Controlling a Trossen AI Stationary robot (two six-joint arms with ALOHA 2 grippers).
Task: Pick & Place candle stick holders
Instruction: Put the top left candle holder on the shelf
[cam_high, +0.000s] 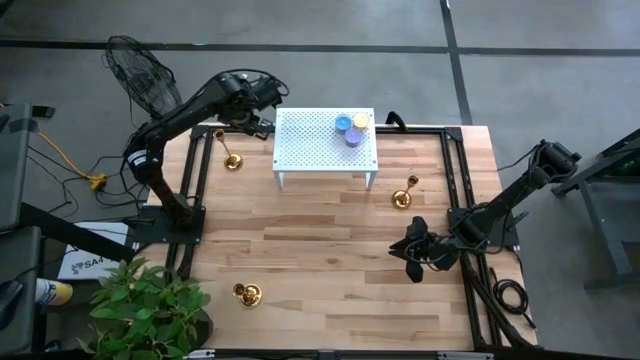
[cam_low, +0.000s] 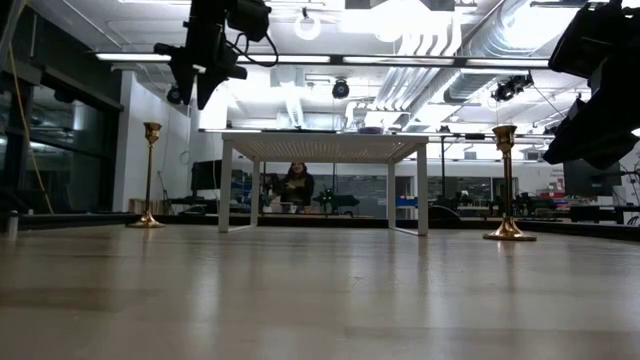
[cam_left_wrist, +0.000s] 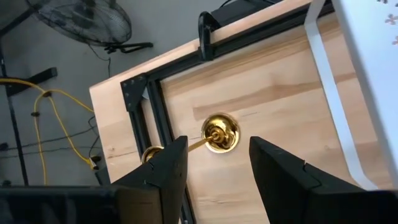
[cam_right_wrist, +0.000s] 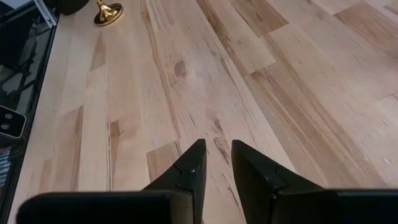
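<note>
Three shiny gold candle stick holders stand upright on their round bases on the wooden table. One is at the far left (cam_high: 232, 158) (cam_low: 150, 175), one is right of the white platform (cam_high: 404, 195) (cam_low: 507, 185), and one is near the front left (cam_high: 246, 293). My left gripper (cam_high: 255, 108) (cam_left_wrist: 217, 168) is open and hangs high above the far-left holder (cam_left_wrist: 219, 133), touching nothing. My right gripper (cam_high: 410, 250) (cam_right_wrist: 216, 163) is low over the table's right part, its fingers a narrow gap apart and empty. A holder (cam_right_wrist: 107, 12) shows far ahead of it.
A white perforated platform on legs (cam_high: 310, 150) (cam_low: 325, 150) stands at the far middle, with small blue, purple and yellow candles (cam_high: 352, 128) on top. Black frame rails (cam_high: 190, 190) (cam_high: 455, 180) run along the table's left and right sides. A potted plant (cam_high: 150, 310) stands at the near left corner.
</note>
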